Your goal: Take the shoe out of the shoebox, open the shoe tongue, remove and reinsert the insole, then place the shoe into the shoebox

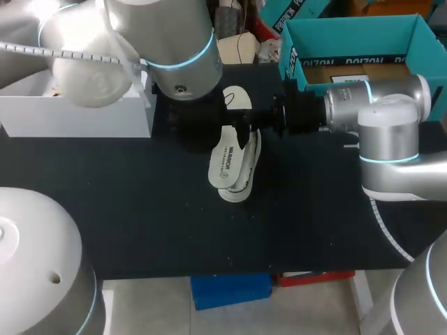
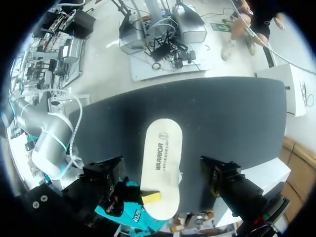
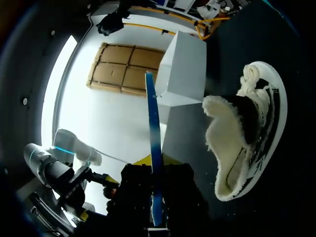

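Right pincer is clamped on the far end of the flat white printed insole, which shows edge-on and blue between its fingers. The insole is out of the shoe and hangs just over it. Its long axis runs near-to-far, roughly along the shoe.

The black fleece-lined shoe with a white sole stands upright on the black table, just beside the right pincer. Its mouth is turned toward that pincer.

Left pincer hovers above, spread wide and holding nothing. The right arm is likely the one to reinsert the insole.

The open teal cardboard shoebox sits at the right, on the far side of the table.
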Action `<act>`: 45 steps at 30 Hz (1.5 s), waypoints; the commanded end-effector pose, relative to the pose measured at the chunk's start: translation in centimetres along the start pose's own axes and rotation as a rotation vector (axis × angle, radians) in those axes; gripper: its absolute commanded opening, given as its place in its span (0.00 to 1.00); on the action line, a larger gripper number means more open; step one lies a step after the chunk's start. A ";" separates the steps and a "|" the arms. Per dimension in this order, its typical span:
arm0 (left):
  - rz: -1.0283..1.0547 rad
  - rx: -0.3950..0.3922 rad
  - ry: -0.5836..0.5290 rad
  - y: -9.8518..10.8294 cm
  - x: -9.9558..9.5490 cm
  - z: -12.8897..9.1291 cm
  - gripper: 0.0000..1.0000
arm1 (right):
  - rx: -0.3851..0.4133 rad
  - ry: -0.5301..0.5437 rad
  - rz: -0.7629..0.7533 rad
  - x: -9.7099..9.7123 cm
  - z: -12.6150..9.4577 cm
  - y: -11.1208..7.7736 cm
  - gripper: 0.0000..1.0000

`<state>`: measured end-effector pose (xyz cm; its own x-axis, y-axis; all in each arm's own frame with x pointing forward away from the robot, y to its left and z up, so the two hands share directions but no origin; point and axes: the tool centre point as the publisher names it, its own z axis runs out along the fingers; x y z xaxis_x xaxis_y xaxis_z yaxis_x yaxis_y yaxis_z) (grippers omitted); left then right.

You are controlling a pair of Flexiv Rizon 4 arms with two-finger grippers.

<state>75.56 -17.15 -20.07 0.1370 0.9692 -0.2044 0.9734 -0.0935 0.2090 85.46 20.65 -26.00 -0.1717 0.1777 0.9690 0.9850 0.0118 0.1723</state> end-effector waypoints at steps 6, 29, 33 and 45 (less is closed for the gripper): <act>-0.092 -0.174 -0.645 -1.3 4.9 -0.6 1.00 | -0.001 -0.002 0.001 0.0 0.1 0.0 0.00; -0.107 -0.092 -0.765 -1.2 5.0 -0.2 1.00 | -0.001 -0.002 0.001 0.0 0.1 0.0 0.00; -0.161 0.070 -0.955 -0.9 5.1 0.9 1.00 | -0.001 -0.002 0.001 0.0 0.1 0.0 0.00; -0.109 0.061 -1.191 1.1 5.5 1.6 1.00 | -0.001 -0.002 0.001 0.0 0.1 0.0 0.00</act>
<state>76.57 -11.89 -21.60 0.0846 0.4085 -0.9088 0.9961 -0.0124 0.0871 85.46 20.65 -26.00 -0.1717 0.1777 0.9690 0.9850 0.0118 0.1723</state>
